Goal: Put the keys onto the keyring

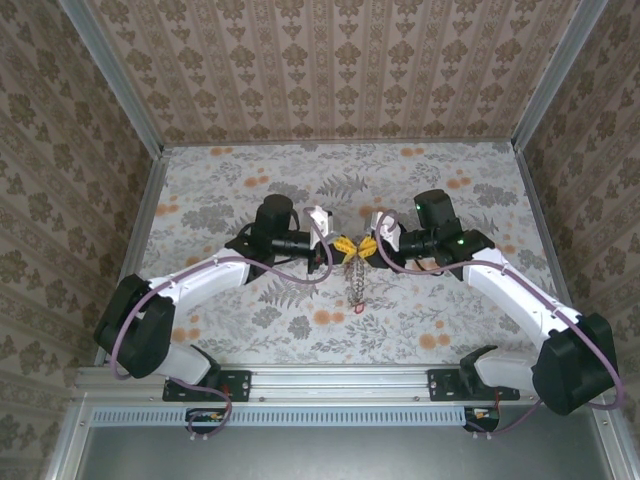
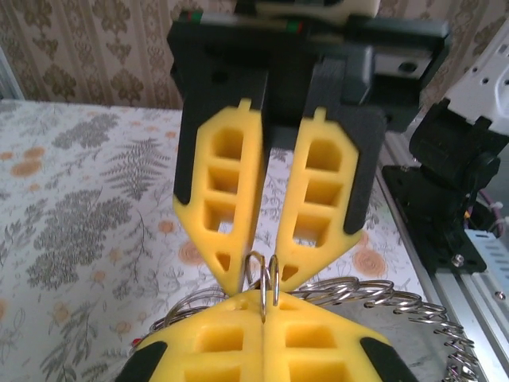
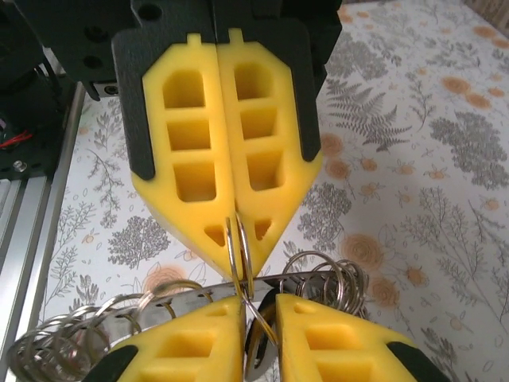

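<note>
Mid-table, the two arms meet tip to tip. Left gripper [image 1: 343,246]: yellow moulded fingers [image 3: 191,143] with cut-out windows in black backing, wedge-shaped, pressed flat together and pinching a small split ring [image 3: 237,239] of thin, shiny double wire that stands upright at the very tips. Right gripper [image 1: 368,247]: same yellow wedge fingers [image 2: 227,183], tips a narrow gap apart, one on either side of the split ring. From its own wrist the split ring's wire sits in that gap; can't tell if the pads touch it.

The keys [image 1: 354,282] hang from the meeting point as a thin grey metal strand, ending in a red bit [image 1: 358,309] just above the table [image 1: 230,200]. Close up, the bunch is springy steel loops: a tight cluster of rings [image 3: 322,274] on one side and a long coil of wire rings [image 3: 60,346] on the other, both low behind the fingertips. The big keyring itself can't be picked out among them.

The table cover is matte, printed with grey ferns and orange flowers. The walls [image 1: 330,60] have a beige damask pattern.
</note>
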